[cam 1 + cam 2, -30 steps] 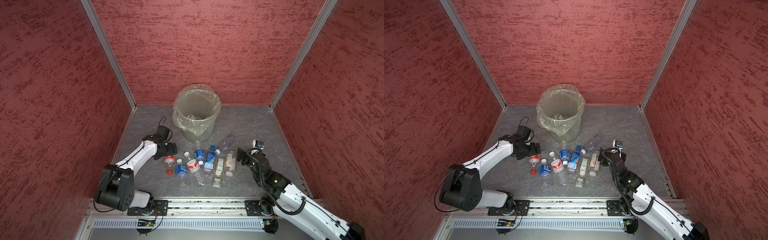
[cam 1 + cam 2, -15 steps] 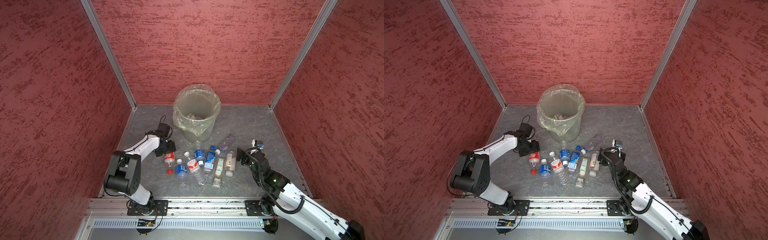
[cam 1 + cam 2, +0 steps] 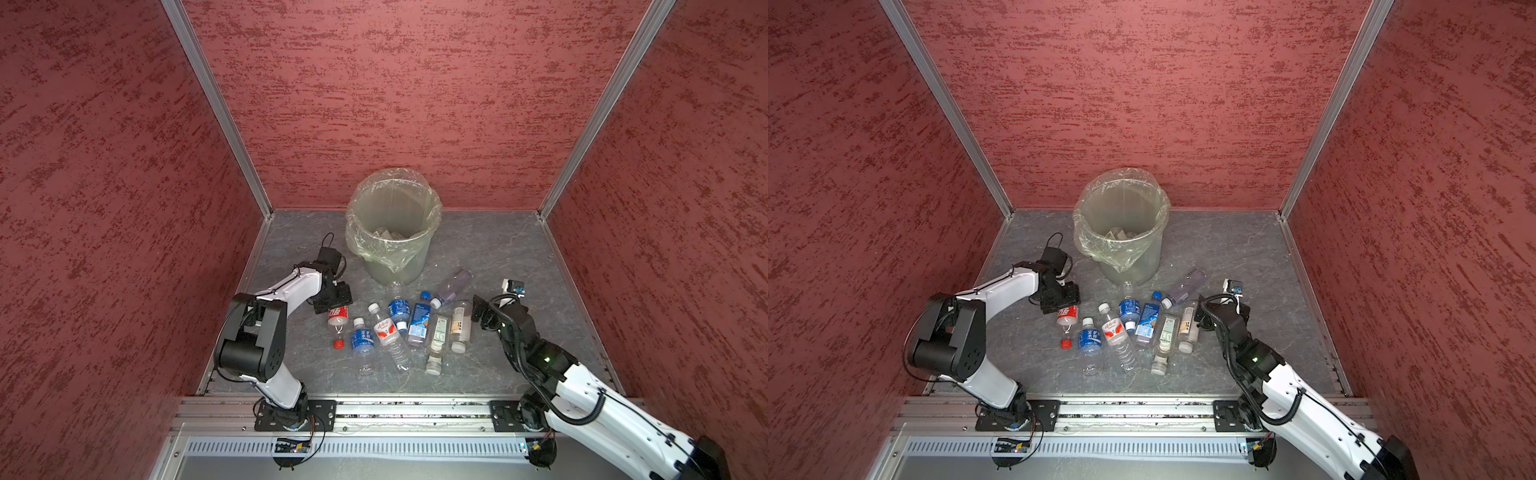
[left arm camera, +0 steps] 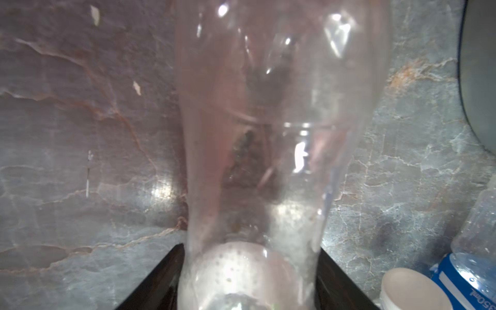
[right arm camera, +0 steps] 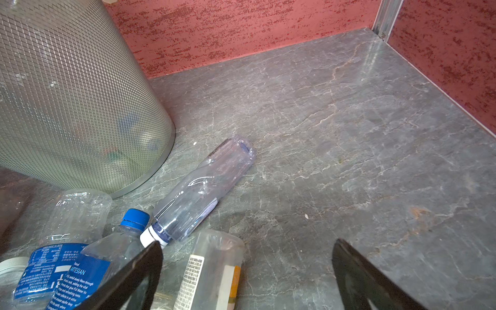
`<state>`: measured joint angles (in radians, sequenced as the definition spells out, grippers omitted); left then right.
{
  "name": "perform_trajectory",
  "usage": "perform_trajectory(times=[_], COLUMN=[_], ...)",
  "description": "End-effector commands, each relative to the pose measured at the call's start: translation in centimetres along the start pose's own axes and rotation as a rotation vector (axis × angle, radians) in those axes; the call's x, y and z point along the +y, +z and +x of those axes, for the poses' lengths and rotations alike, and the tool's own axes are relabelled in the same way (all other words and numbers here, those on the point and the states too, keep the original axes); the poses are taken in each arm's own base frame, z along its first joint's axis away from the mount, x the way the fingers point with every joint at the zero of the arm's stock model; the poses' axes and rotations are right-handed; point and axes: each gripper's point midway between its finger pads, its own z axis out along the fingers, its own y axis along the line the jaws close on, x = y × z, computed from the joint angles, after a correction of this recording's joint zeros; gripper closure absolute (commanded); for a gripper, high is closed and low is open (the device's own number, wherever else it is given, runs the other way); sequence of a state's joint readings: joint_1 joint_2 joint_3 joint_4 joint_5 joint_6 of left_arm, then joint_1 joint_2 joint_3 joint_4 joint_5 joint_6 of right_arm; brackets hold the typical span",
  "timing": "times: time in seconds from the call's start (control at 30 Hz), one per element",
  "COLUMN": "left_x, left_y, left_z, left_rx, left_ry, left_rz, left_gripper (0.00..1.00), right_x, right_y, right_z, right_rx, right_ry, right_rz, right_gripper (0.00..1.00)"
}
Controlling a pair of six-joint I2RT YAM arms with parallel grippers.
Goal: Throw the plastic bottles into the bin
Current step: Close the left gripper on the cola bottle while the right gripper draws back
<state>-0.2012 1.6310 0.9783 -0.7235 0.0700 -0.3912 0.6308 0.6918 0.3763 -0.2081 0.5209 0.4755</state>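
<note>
**Left arm at the red-label bottle; the lift to the bin comes next**

The grey stone floor is walled in red. The bin stands at the back of it with a bag folded over its rim and a few pale things at the bottom. In front of the bin the plastic bottles lie on their sides in a loose heap, none of them off the floor.

The left gripper is down at the heap's left edge, over the base end of the red-label bottle. That bottle lies a little apart from its neighbours, its red cap pointing away from the bin. In the left wrist view it runs straight out between the two black fingers, which sit close against its walls. Whether they pinch it yet I cannot tell.

The right gripper hangs wide open and empty, just beside the pale-label bottle at the heap's right edge.

I'd call this the grasp on one bottle. The next move calls for a firm squeeze, a lift clear of the floor, a swing over the rim, then letting go.
</note>
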Motion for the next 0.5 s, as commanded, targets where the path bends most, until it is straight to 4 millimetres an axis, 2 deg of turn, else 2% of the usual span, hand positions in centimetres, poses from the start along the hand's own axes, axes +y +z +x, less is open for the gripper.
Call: perform_trajectory(times=[0.0, 0.47], left_x=[-0.5, -0.7], left_y=[0.1, 1.7], left_z=[-0.7, -0.1], left_rx=[-0.008, 0.039], left_ry=[0.009, 0.018], left_rz=[0.013, 0.003], left_gripper=[0.28, 0.28], right_x=[0.2, 0.2], right_y=[0.1, 0.1], right_z=[-0.3, -0.3], right_rx=[-0.012, -0.012], right_ry=[0.019, 0.019], right_rz=[-0.005, -0.005], right_gripper=[0.01, 0.01])
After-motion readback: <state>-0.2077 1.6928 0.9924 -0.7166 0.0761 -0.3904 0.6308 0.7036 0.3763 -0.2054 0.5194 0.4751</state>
